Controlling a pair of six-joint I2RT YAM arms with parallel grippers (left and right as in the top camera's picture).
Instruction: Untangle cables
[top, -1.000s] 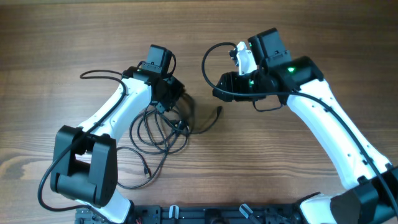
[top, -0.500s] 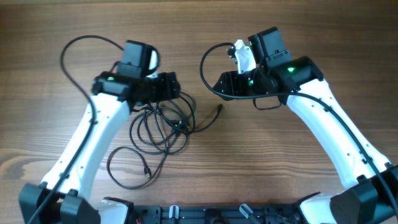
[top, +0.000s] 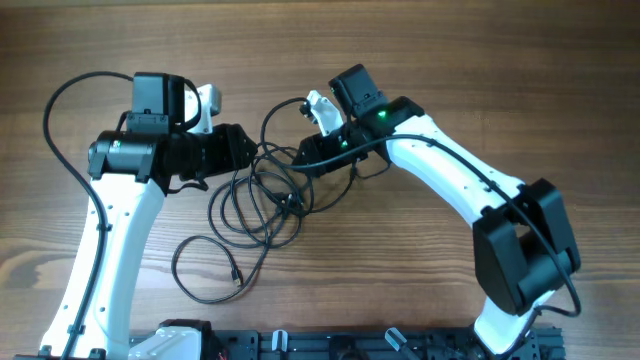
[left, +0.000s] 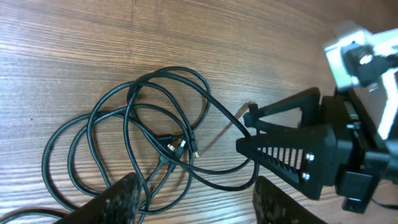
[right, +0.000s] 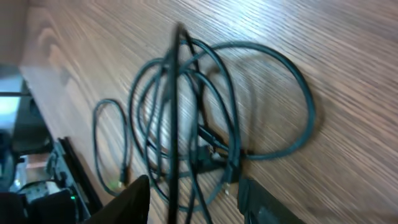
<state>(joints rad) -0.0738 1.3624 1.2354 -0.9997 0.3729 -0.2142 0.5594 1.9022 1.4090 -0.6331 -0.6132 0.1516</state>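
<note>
Cables (top: 262, 200), several thin black flexible cords with plug ends, lie in overlapping loops on the brown wooden bench (top: 450, 60), just below and between the two pincers. One looser loop (top: 200, 272) trails off on the near side of the left pincer. The left pincer (left: 199, 190) hovers over the heap with its fingers apart and nothing between them. The right pincer (left: 245, 130) faces it at close range, tips also apart, and one raised strand (right: 174, 112) runs up between its fingers. Whether that strand presses on either pad I cannot tell. The main risk is probably at the middle of the heap, where two small plugs (left: 177, 147) sit among crossing loops. Pulling on the raised strand could catch a plug under a neighbouring loop and cinch the tangle tighter, or drag the whole bundle along rather than free one cord. The pincers are also so near each other that a careless reach by either could knock the other. A thin cord may slip out of a loose pinch.
</note>
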